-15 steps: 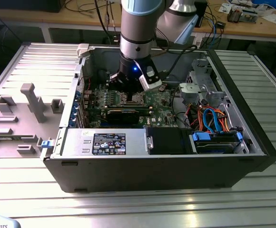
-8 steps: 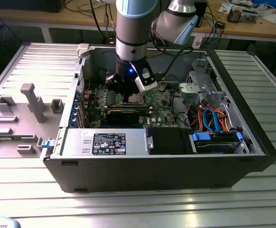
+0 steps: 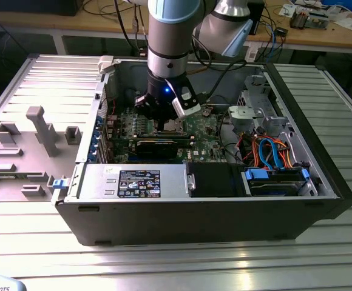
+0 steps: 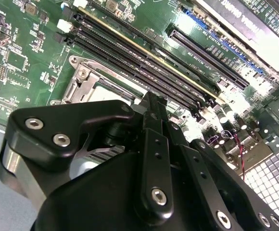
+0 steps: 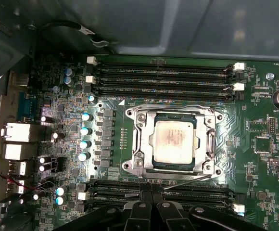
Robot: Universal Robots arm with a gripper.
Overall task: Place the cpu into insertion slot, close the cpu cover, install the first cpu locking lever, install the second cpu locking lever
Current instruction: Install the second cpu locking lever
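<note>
In the first wrist view the cpu (image 5: 174, 139), a pale silver square, lies flat in the insertion slot (image 5: 208, 168) on the green board. The cpu cover (image 5: 142, 144), a silver frame, lies down around it. One thin wire lever (image 5: 171, 108) runs along the socket's far side. A second lever (image 5: 190, 181) slants out from the near side, its free end close to my gripper (image 5: 152, 198). The black fingers (image 5: 140, 211) stand together with nothing between them. In the exterior view the gripper (image 3: 164, 119) hangs low over the socket (image 3: 173, 126) inside the case.
Long black memory slots (image 5: 163, 77) flank the socket on both sides. A row of capacitors (image 5: 85, 137) stands beside it. The case walls (image 3: 194, 212), a cable bundle (image 3: 267, 151) and a drive bay (image 3: 255, 109) surround the board. A grey fixture block (image 3: 39, 130) sits outside, at the exterior view's left.
</note>
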